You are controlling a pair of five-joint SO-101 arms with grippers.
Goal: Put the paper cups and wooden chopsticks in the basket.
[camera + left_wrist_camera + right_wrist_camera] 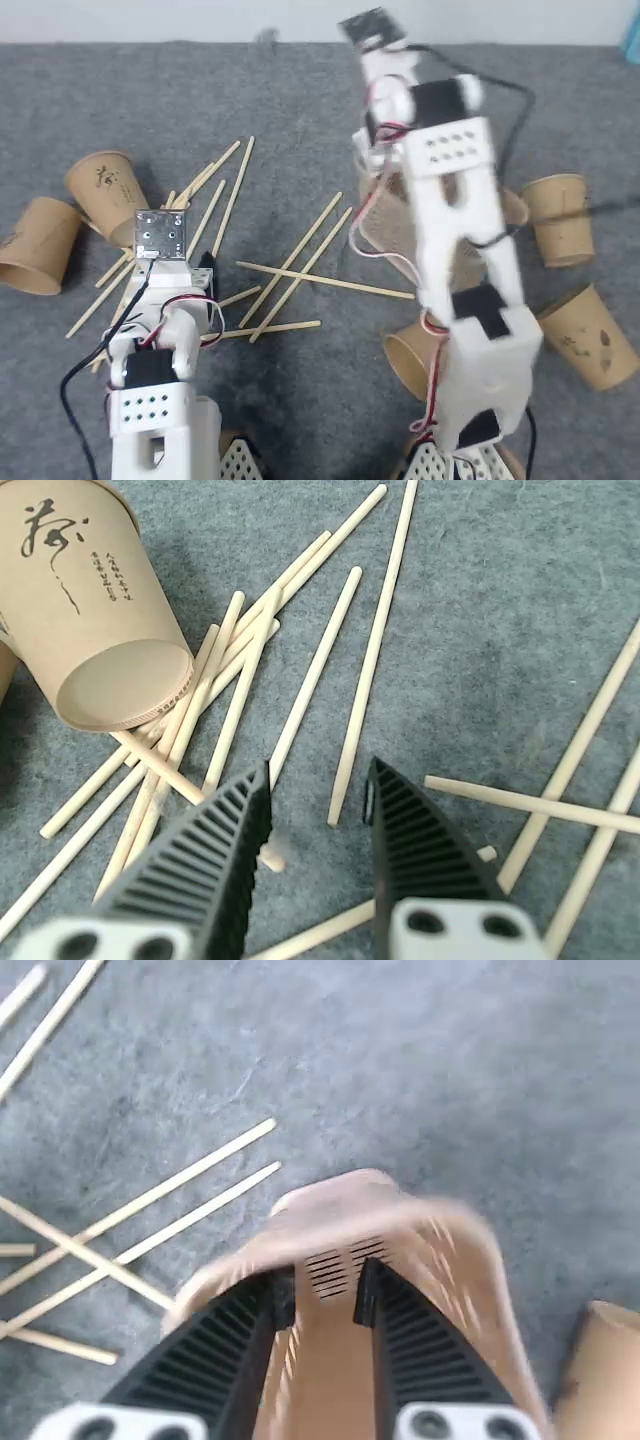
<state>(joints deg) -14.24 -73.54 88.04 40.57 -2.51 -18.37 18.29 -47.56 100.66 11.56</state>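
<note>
**Left gripper** (pixel 320 770): I find the jaws set at a moderate gap with nothing between them. It hangs low over the wooden chopsticks (pixel 300 695), which lie loose and crossed on the grey mat (pixel 500 600). One stick's end lies just beyond the gap. In the high view the sticks spread across the left and centre of the frame, all of them on the mat.

**Right gripper** (pixel 322 1272): the jaws stand narrowly apart. It sits over the basket (pixel 450 1260), and the basket's slotted wall shows in the gap. I can make out nothing clamped between the jaws. In the high view the basket stands at centre right under the right arm. The arm covers most of it, so I cannot tell what lies inside.

**Paper cups, high view:**
- Cup 1 (pixel 105 185) lies on its side at upper left, against the chopstick pile.
- Cup 2 (pixel 40 245) lies on its side at the left edge, just beside cup 1.
- Cup 3 (pixel 558 220) is at the right, level with the basket and well apart from the left pair.
- Cup 4 (pixel 598 338) lies tilted at lower right, below cup 3.
- Cup 5 (pixel 412 358) is at lower centre, close against the right arm.

All five cups rest on the mat outside the basket.
</note>
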